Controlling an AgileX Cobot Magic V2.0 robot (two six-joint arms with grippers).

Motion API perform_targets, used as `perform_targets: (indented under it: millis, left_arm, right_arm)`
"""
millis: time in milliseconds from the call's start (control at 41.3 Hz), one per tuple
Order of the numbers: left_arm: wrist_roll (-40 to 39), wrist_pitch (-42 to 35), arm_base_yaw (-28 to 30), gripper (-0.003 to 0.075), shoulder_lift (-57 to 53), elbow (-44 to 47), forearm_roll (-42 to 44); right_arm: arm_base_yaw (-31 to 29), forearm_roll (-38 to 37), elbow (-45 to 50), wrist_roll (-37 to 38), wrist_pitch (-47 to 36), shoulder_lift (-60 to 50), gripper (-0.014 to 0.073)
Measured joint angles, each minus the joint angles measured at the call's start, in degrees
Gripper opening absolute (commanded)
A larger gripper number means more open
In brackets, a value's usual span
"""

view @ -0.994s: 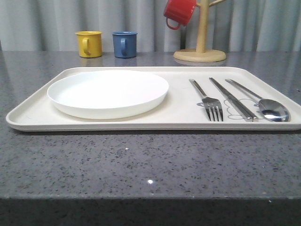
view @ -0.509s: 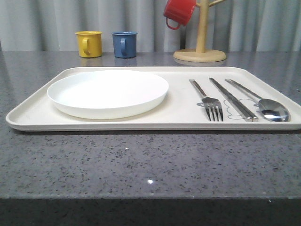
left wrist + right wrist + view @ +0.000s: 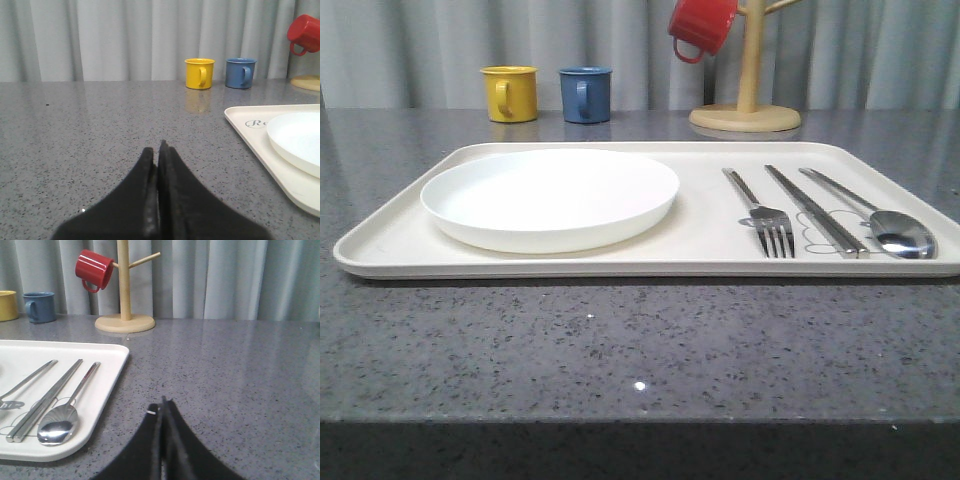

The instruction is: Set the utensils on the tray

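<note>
Nothing had moved over the last second: the fork [image 3: 767, 217], chopsticks [image 3: 815, 209] and spoon [image 3: 890, 225] stayed side by side at the right of the tray [image 3: 570, 262], so the task looked finished. They were slim, shiny metal pieces, handles pointing to the upper part of the frame, lying over what seemed a faint printed drawing. A white plate [image 3: 549, 196] filled the tray's left half. The left gripper [image 3: 159, 150] and right gripper [image 3: 162, 405] each had fingers pressed together on nothing, low over the bare desk [image 3: 620, 350] beside the tray
</note>
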Motion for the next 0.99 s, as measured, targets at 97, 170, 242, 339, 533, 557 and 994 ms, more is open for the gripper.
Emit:
perform_targets:
  millis: [97,170,242,339,533,557,994]
  left_arm:
    - [0.0,0.0,0.0,-0.0020,0.0,0.0,0.0]
    - [0.0,0.0,0.0,-0.0020,0.0,0.0,0.0]
    - [0.0,0.0,0.0,-0.0020,0.0,0.0,0.0]
    - [0.0,0.0,0.0,-0.0020,0.0,0.0,0.0]
    - [0.0,0.0,0.0,-0.0020,0.0,0.0,0.0]
    - [0.0,0.0,0.0,-0.0020,0.0,0.0,0.0]
    - [0.0,0.0,0.0,-0.0020,0.0,0.0,0.0]
  right_arm:
    - [0.0,0.0,0.0,0.0,0.3,0.0,-0.0067]
    - [0.0,-0.9,0.0,0.1,0.3,0.0,-0.0067]
    - [-0.5,-1.6,0.0,0.1,0.3,0.0,-0.0067]
    - [-1.8,-1.7,0.0,0.1,0.3,0.0,-0.0067]
    - [-2.0,-1.7,0.0,1.0,-0.5,0.0,-0.0067]
    - [-2.0,-1.7,0.1,1.5,-0.5,0.0,-0.0067]
    - [-2.0,-2.0,0.1,2.8,-0.5,0.0,-0.0067]
